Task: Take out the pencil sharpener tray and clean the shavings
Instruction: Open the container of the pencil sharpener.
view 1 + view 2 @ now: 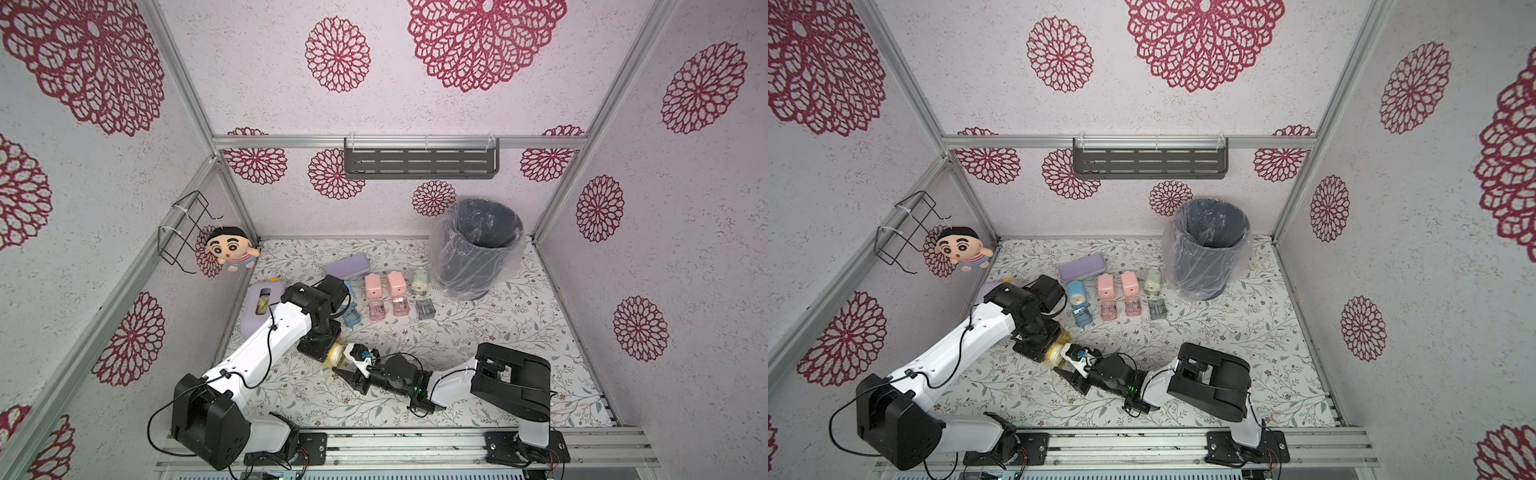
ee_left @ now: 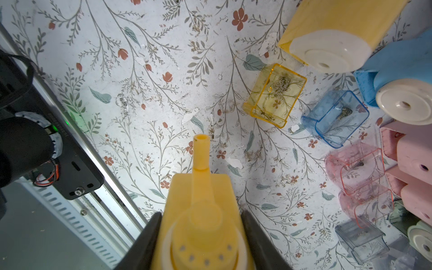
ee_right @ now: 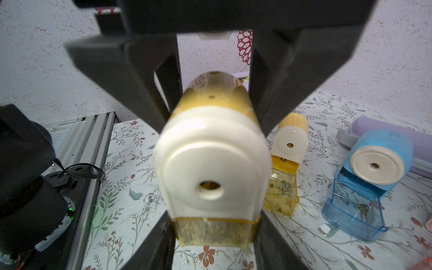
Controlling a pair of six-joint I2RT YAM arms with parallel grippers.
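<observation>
Two grippers share one yellow pencil sharpener

Both arms meet near the front of the floral table (image 1: 478,353). Here the left gripper (image 2: 201,212) is clenched around the body of the sharpener (image 3: 211,163), and the crank handle (image 2: 201,152) faces that wrist camera. This looks like a bracing hold, meant to keep the body steady while the drawer is pulled.

The right gripper (image 3: 214,233) comes in at the opposite, white-faced end. Its dark fingers (image 3: 161,236) are closed against both sides of the tray (image 3: 198,230). The tray is the translucent yellow drawer at the sharpener's base and is not yet drawn out. The shavings (image 3: 224,228) show through its wall as a pale tan mass.

A plastic-lined bin (image 1: 461,266) stands at the far right of the table, likely where the shavings will be tipped. Other drawers already lie out on the table (a yellow tray (image 2: 274,94) and a blue tray (image 2: 334,118), each holding a little debris).

In both top views the grippers hide the held tray. The right wrist view is blurred at close range and cuts the fingers off at the frame edge. How firmly they grip, and whether the drawer has begun to slide, cannot be told.
</observation>
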